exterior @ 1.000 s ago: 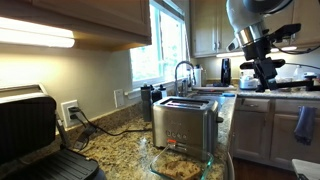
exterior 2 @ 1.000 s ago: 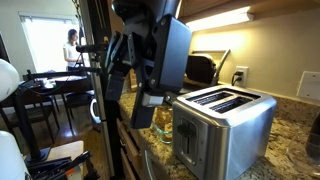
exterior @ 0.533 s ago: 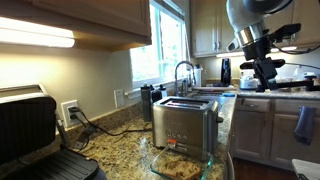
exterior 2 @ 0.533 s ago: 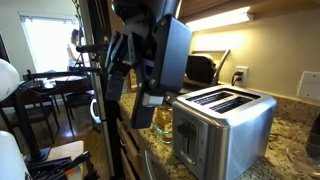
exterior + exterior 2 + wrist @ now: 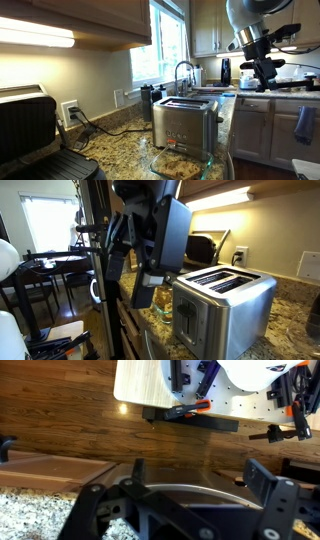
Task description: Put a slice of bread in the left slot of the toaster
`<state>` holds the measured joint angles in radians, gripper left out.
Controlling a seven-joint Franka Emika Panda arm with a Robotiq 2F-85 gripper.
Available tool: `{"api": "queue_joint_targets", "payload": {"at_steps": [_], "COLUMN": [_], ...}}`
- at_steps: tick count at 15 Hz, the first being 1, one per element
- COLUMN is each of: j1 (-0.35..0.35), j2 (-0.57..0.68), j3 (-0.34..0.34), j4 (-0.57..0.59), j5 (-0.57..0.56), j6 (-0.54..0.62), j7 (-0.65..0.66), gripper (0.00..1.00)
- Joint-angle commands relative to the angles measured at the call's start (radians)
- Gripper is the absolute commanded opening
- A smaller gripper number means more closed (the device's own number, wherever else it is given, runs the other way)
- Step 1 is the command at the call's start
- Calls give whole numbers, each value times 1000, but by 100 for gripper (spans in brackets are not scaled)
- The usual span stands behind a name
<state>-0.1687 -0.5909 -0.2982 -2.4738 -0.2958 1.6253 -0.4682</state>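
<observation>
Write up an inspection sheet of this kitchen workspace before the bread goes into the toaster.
Surface: speckled granite counter.
Job's things: slice of bread lies in a clear glass dish in front of the toaster; its slots look empty.
Clutter: black grill press, lid up, at the counter's end.
Grippers: pincer open, holding nothing, raised past the counter edge, wooden floor below it in the wrist view.
Cables: black cord runs from the wall outlet across the counter.
Surroundings: window, faucet, cabinets.
</observation>
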Motion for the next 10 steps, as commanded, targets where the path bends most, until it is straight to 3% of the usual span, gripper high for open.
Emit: {"api": "queue_joint_targets", "payload": {"at_steps": [1,10], "j1": [8,15], "j2": [-10,-82], "j3": [1,39], "j4": [-8,-75], "j5": [-4,-22], "j6": [-3,-27], "j7": [-2,-6], "gripper": [100,100]}}
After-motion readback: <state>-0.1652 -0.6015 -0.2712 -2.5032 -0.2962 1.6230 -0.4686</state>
